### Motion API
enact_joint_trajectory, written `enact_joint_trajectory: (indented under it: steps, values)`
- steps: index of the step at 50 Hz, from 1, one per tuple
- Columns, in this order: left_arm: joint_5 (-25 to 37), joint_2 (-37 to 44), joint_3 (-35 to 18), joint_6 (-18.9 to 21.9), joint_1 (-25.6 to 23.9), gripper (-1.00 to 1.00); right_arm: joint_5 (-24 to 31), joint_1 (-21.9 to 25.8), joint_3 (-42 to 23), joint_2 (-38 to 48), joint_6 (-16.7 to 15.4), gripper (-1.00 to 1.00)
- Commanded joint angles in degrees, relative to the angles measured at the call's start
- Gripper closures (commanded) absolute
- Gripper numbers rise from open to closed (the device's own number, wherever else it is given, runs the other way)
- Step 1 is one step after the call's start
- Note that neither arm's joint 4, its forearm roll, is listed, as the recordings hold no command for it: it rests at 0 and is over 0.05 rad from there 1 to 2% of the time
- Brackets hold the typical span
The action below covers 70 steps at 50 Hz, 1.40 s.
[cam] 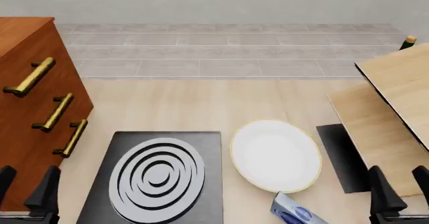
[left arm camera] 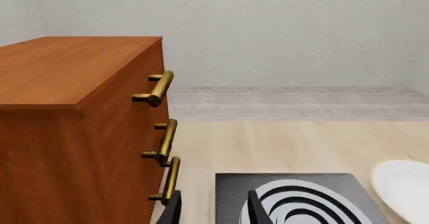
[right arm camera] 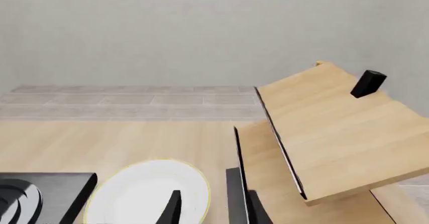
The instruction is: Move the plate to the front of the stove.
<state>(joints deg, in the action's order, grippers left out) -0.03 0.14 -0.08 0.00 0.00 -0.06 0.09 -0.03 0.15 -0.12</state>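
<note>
Plate [cam: 276,154] just beside stove [cam: 204,153] edge

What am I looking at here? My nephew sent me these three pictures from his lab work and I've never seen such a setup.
These are computer-rendered pictures of two robot arms at a table, steered by a person. The middle picture looks down from above and behind the arms. The dark prongs at its bottom corners are the left end effector and the right end effector. Both are open and hold nothing. The other two pictures come from small cameras on each arm, looking along its fingers.

On the table lie a dark stove with a ringed burner and, to its right, a white plate. Right of the plate is a flat black rectangle. A blue-and-white packet pokes in near the bottom edge. A wooden cabinet with brass handles stands at the left, and wooden shelves at the right.
</note>
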Motion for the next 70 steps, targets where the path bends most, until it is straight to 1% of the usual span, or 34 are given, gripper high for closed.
enact_joint_trajectory:
  steps: [1, 8, 12, 13, 14, 15, 16, 17, 18, 20, 22, 27, 28, 32, 33, 34, 35, 36, 39, 40, 42, 43, 45, 47, 52, 54, 56, 57, 58, 59, 61, 65, 69, 70]
  values:
    - [-0.07, 0.29, -0.16, -0.01, 0.0, -1.0, -0.24, 0.08, -0.01, 0.81, -0.62, -1.0]
    - [-0.07, 0.3, -0.17, 0.0, -0.01, -1.0, 0.64, -1.06, -0.13, -0.12, -0.44, -1.0]
    - [-0.08, 0.29, -0.17, -0.01, 0.0, -1.0, 1.32, -0.8, -1.07, -0.14, -0.2, -1.0]
    - [-0.07, 0.29, -0.17, 0.01, 0.01, -1.0, 1.51, -0.68, -1.64, -0.13, 0.4, -1.0]
    - [-0.07, 0.3, -0.17, -0.01, -0.01, -1.0, 1.93, -0.45, -2.14, -0.14, 1.68, -1.0]
    - [-0.07, 0.3, -0.17, 0.0, 0.0, -1.0, 9.66, -0.46, -7.09, -0.11, -0.01, -1.0]
    - [-0.07, 0.29, -0.16, -0.02, 0.01, -1.0, 11.07, -0.49, -7.61, -0.14, 0.31, -1.0]
    - [-0.07, 0.29, -0.17, -0.01, 0.0, -1.0, 14.21, 0.3, -8.26, -0.1, 0.51, -1.0]
    - [-0.07, 0.29, -0.17, -0.01, 0.0, -1.0, 15.51, 0.7, -8.54, 0.08, 1.03, -1.0]
    - [-0.07, 0.3, -0.17, 0.0, 0.0, -1.0, 16.39, 0.8, -9.12, 0.65, -0.99, -1.0]
    - [-0.07, 0.29, -0.16, -0.02, 0.0, -1.0, 16.7, 0.98, -9.67, 1.9, -2.02, -1.0]
    - [-0.07, 0.29, -0.16, -0.02, 0.0, -1.0, 18.18, 1.68, -12.56, 5.73, -2.45, -1.0]
    - [-0.08, 0.29, -0.17, -0.01, 0.0, -1.0, 18.01, 1.51, -12.58, 7.54, -2.95, -1.0]
    - [-0.08, 0.29, -0.17, 0.0, -0.01, -1.0, 18.18, 1.31, -13.31, 10.36, -2.29, -1.0]
    - [-0.07, 0.3, -0.16, -0.02, 0.0, -1.0, 17.8, 2.96, -13.86, 15.34, -1.63, -1.0]
    - [-0.07, 0.3, -0.17, 0.0, 0.0, -1.0, 17.44, 3.28, -14.08, 16.93, -1.0, -1.0]
    - [-0.07, 0.3, -0.17, 0.0, 0.0, -1.0, 16.91, 3.31, -14.17, 18.7, -1.19, -1.0]
    - [-0.08, 0.29, -0.17, -0.01, 0.0, -1.0, 16.75, 3.53, -14.38, 19.21, -0.72, -1.0]
    - [-0.07, 0.29, -0.17, 0.0, 0.01, -1.0, 15.9, 3.58, -14.73, 21.13, -1.46, -1.0]
    - [-0.07, 0.29, -0.17, 0.0, 0.01, -1.0, 15.52, 3.68, -14.94, 22.5, -1.24, -1.0]
    - [-0.08, 0.29, -0.17, 0.0, -0.01, -1.0, 14.61, 3.94, -14.96, 25.07, -1.15, -1.0]
    - [-0.07, 0.3, -0.16, -0.02, 0.0, -1.0, 12.48, 3.65, -14.98, 29.01, -0.15, -1.0]
    - [-0.07, 0.3, -0.17, 0.0, 0.0, -1.0, 11.64, 3.42, -14.97, 29.81, -0.41, -1.0]
    - [-0.07, 0.3, -0.16, -0.01, 0.0, -1.0, 10.38, 3.21, -14.91, 32.34, 1.14, -1.0]
    - [-0.08, 0.29, -0.17, 0.0, 0.0, -1.0, 9.22, 3.16, -14.86, 34.12, 2.02, -1.0]
    - [-0.07, 0.3, -0.17, 0.0, 0.0, -1.0, 8.79, 3.33, -14.98, 35.44, 3.46, -1.0]
    - [-0.07, 0.29, -0.17, -0.01, 0.0, -1.0, 8.7, 3.61, -15.03, 35.93, 4.04, -1.0]
    - [-0.08, 0.29, -0.16, -0.01, 0.0, -1.0, 8.66, 3.54, -14.98, 36.23, 3.76, -1.0]
    - [-0.07, 0.3, -0.16, -0.02, 0.0, -1.0, 8.65, 3.72, -14.87, 36.35, 4.45, -1.0]
    - [-0.08, 0.3, -0.17, 0.0, -0.02, -1.0, 8.85, 4.12, -14.74, 36.57, 4.91, -1.0]
    - [-0.07, 0.3, -0.17, 0.0, 0.01, -1.0, 9.7, 4.1, -14.54, 35.57, 4.43, -1.0]
    - [-0.08, 0.29, -0.17, -0.01, 0.0, -1.0, 11.45, 4.85, -14.2, 34.48, 4.67, -1.0]
    - [-0.07, 0.29, -0.17, 0.0, 0.0, -1.0, 12.62, 6.19, -13.75, 34.96, 5.61, -1.0]
    - [-0.07, 0.29, -0.17, -0.01, 0.01, -1.0, 12.95, 6.45, -13.66, 34.45, 6.41, -1.0]
